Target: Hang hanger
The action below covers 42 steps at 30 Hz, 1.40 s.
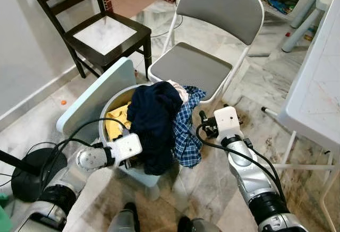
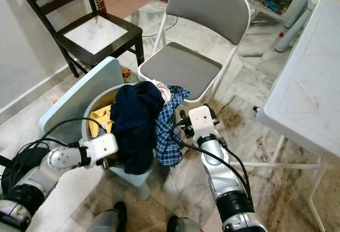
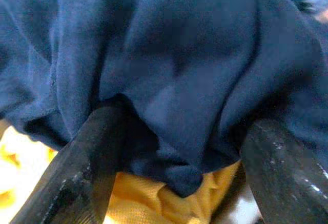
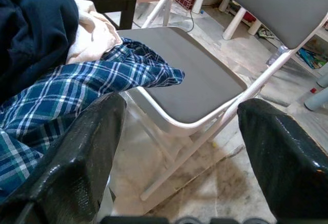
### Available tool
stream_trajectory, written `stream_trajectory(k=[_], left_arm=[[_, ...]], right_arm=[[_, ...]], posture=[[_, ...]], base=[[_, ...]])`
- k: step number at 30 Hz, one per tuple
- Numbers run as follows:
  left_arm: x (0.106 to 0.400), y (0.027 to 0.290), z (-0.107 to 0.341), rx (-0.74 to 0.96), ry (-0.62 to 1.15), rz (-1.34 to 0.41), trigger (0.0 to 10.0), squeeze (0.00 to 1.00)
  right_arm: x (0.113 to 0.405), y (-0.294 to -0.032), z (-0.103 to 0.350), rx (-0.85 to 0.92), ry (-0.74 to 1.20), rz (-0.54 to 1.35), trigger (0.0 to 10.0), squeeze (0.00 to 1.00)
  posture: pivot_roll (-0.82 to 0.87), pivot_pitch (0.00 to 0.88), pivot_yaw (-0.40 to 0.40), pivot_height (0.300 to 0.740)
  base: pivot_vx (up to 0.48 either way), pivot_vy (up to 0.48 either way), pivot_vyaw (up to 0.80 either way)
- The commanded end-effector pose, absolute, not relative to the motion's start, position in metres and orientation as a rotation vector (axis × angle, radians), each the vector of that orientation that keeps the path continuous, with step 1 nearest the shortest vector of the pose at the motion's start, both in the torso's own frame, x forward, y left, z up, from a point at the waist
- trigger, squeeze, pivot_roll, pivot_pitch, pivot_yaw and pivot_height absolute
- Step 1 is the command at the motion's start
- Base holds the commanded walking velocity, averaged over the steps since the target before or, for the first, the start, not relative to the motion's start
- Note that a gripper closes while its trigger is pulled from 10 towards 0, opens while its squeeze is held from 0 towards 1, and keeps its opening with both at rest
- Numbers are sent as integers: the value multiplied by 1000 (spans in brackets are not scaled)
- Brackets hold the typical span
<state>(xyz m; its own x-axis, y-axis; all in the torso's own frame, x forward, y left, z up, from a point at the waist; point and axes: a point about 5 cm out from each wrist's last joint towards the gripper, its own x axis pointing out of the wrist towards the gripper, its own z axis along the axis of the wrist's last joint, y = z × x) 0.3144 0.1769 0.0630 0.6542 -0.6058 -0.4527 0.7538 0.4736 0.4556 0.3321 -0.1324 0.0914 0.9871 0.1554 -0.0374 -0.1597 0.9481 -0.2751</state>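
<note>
No hanger can be made out. A round laundry bin holds a dark navy garment, a blue plaid shirt that spills over its rim, a yellow cloth and a white cloth. My left gripper is pushed in low against the navy garment; its fingers stand wide apart and open, with a fold of the navy cloth sagging between them. My right gripper is open beside the plaid shirt, at the bin's right side, facing the folding chair.
A grey folding chair stands just behind the bin, and a dark wooden chair is at back left. The bin stands on a pale blue chair, whose backrest is on its left. A white table is at right, and a black round base with cables at left.
</note>
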Motion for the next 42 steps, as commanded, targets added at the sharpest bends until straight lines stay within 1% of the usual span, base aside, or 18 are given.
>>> stream_trajectory(k=[1, 4, 5, 6, 8, 13, 15, 16, 17, 21, 22, 24, 25, 26, 27, 29, 30, 42], left_arm=[[316, 180, 63, 624, 227, -794, 0, 0], [317, 181, 63, 566, 220, -739, 0, 0], [318, 182, 63, 512, 215, -699, 0, 0], [318, 182, 63, 512, 215, -699, 0, 0], [319, 183, 62, 393, 204, -613, 0, 0], [318, 189, 55, 252, 223, -482, 0, 0], [315, 189, 52, 280, 230, -486, 0, 0], [312, 189, 49, 320, 235, -498, 0, 0], [310, 189, 49, 385, 225, -501, 10000, 0], [305, 185, 51, 388, 189, -539, 10000, 0], [302, 185, 55, 447, 146, -561, 10000, 1000], [299, 184, 59, 496, 104, -571, 10000, 1000], [297, 184, 64, 548, 54, -572, 10000, 1000], [294, 183, 68, 556, 17, -584, 10000, 1000], [294, 183, 68, 556, 17, -584, 10000, 1000], [289, 185, 71, 600, -25, -580, 10000, 1000], [283, 186, 70, 656, -57, -592, 10000, 1000], [283, 186, 70, 656, -57, -592, 10000, 1000]], right_arm=[[330, -135, 89, -291, 29, 164, 10000, 0], [330, -135, 89, -293, 29, 166, 10000, 0], [330, -135, 89, -293, 29, 167, 10000, 0], [330, -135, 89, -293, 29, 167, 10000, 0], [330, -135, 89, -294, 30, 168, 10000, 0], [330, -134, 89, -293, 32, 171, 10000, 0], [330, -133, 89, -294, 32, 173, 10000, 0], [330, -133, 89, -293, 33, 174, 10000, 0], [330, -133, 89, -294, 33, 176, 10000, 0], [330, -133, 88, -294, 35, 177, 10000, 0], [330, -133, 88, -294, 36, 176, 10000, 0], [330, -133, 88, -294, 36, 174, 10000, 0], [330, -133, 88, -292, 37, 173, 10000, 0], [329, -133, 88, -291, 37, 172, 10000, 0], [329, -133, 88, -291, 37, 172, 10000, 0], [329, -133, 87, -288, 38, 172, 10000, 0], [329, -132, 87, -286, 40, 173, 10000, 0], [329, -132, 87, -286, 40, 173, 10000, 0]], posture=[[139, 228, -83, 740], [141, 226, -85, 740], [142, 226, -86, 740], [142, 226, -86, 740], [144, 226, -87, 740], [149, 226, -88, 740], [149, 226, -88, 740], [153, 227, -87, 740], [154, 229, -88, 740], [156, 232, -87, 740], [156, 232, -85, 740], [157, 234, -82, 740], [158, 235, -82, 740], [158, 235, -81, 740], [158, 235, -81, 740], [165, 239, -74, 740], [166, 240, -73, 740], [166, 240, -73, 740]], base=[[0, 0, 0], [0, 0, 0], [0, 0, 0], [0, 0, 0], [0, 0, 0], [0, 0, 0], [0, 0, 0], [0, 0, 0], [0, 0, 0], [0, 0, 0], [0, 0, 0], [0, 0, 0], [0, 0, 0], [0, 0, 0], [0, 0, 0], [0, 0, 0], [0, 0, 0], [0, 0, 0]])
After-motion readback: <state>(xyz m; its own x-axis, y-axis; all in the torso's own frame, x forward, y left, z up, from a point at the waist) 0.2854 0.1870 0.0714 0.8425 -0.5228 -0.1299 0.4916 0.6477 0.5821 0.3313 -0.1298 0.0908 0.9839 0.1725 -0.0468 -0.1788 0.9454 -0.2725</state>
